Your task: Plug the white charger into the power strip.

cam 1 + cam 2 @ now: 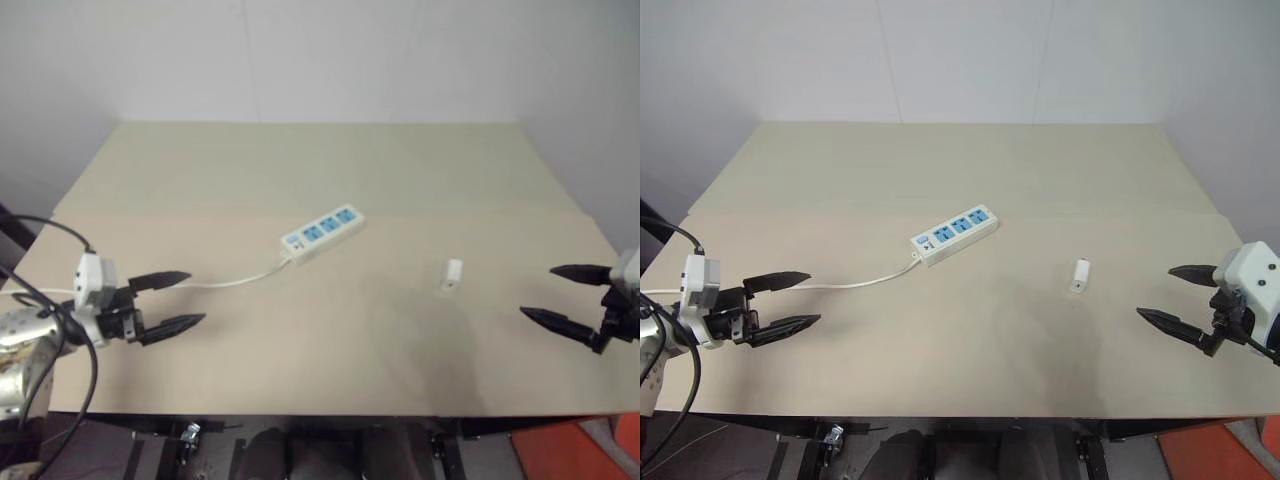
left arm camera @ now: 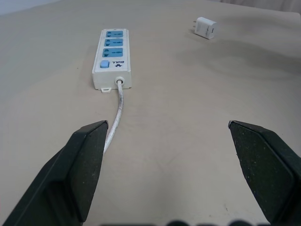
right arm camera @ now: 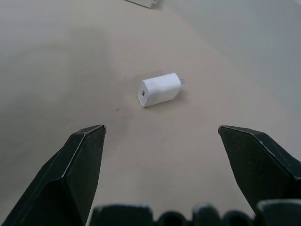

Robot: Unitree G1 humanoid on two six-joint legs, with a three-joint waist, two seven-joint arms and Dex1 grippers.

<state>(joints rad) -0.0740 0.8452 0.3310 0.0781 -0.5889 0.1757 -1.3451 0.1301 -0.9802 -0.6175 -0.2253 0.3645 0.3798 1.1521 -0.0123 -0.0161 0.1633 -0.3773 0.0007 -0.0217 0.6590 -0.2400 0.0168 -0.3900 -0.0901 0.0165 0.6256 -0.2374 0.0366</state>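
The power strip [image 1: 323, 232] lies at an angle in the middle of the beige table [image 1: 300, 170], blue sockets up, and its thin white cable [image 1: 235, 281] trails toward the left side. The white charger [image 1: 452, 274] lies on its side to the right of the strip, well apart from it, prongs showing in the right wrist view [image 3: 160, 90]. My left gripper [image 1: 178, 300] hovers open near the front left, next to the cable, pointing at the strip [image 2: 112, 51]. My right gripper [image 1: 562, 297] is open at the right edge, aimed at the charger with nothing between its fingers.
A white wall stands behind the table's far edge. The front edge of the table runs just below both grippers, with dark frame parts [image 1: 190, 437] and an orange object [image 1: 590, 450] beneath it. Black cables [image 1: 60, 330] loop by my left arm.
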